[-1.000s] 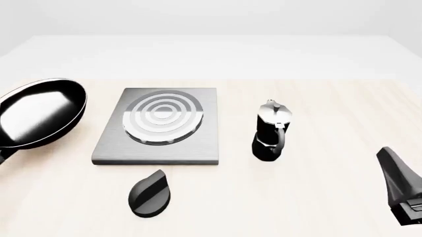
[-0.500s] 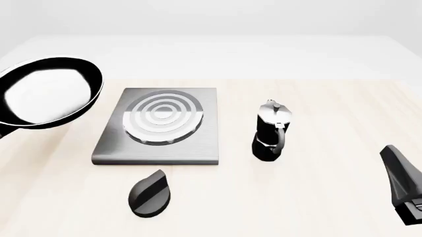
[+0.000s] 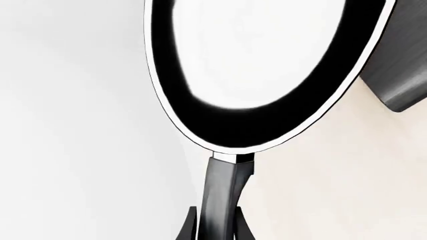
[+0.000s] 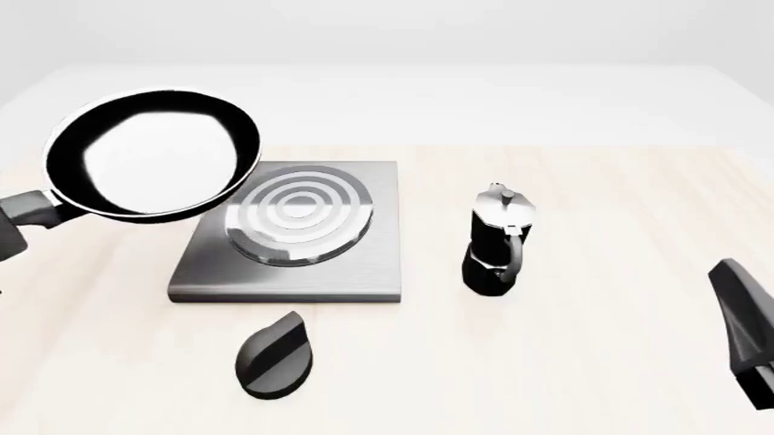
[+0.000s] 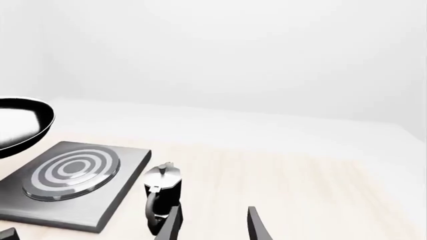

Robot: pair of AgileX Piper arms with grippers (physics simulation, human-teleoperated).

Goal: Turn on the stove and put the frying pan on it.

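The frying pan [image 4: 155, 152], glossy black with a thin silver rim, hangs tilted in the air above the stove's far left corner. My left gripper [image 4: 7, 237] is shut on its dark handle [image 4: 33, 209] at the left edge. In the left wrist view the fingers [image 3: 191, 225] clamp the handle [image 3: 223, 192] below the pan [image 3: 227, 125]. The stove [image 4: 290, 276] is a grey plate with a silver ring burner [image 4: 300, 216]. Its black teardrop knob [image 4: 275, 355] lies in front of it. My right gripper [image 4: 731, 276] hovers open and empty at the near right, also in its wrist view [image 5: 212, 227].
A black moka pot [image 4: 496, 240] stands upright to the right of the stove, between it and my right gripper. The right wrist view shows the pot [image 5: 160, 192], the stove [image 5: 127, 192] and the pan's edge [image 5: 20, 125]. The wooden table ends at the far side.
My left gripper has lifted the frying pan off the table and carried it right, over the stove's left edge. The right gripper has drifted slightly toward the right edge.
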